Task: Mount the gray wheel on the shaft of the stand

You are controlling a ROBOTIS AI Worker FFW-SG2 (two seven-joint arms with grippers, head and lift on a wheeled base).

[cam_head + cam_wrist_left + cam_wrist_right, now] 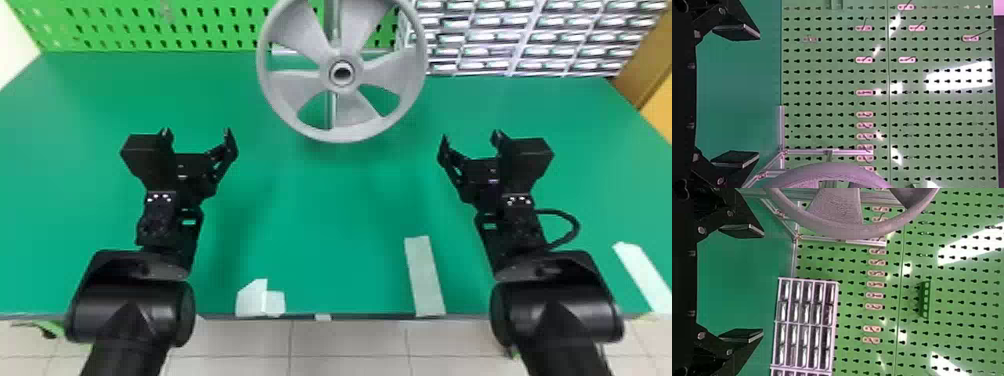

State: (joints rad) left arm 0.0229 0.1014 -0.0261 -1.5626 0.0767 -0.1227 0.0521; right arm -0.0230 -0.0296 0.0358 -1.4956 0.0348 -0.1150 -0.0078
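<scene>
Head view: the gray wheel is at the far middle of the green table, raised in front of the stand's upright post, its open hub facing the near side; whether the shaft runs into the hub, I cannot tell. The left gripper is nearer and left of the wheel, the right gripper nearer and right, both apart from it. Both are empty, fingers spread wide, as the wrist views also show. A pegboard is at the far side, drawers far right. Tape marks the near edge.
</scene>
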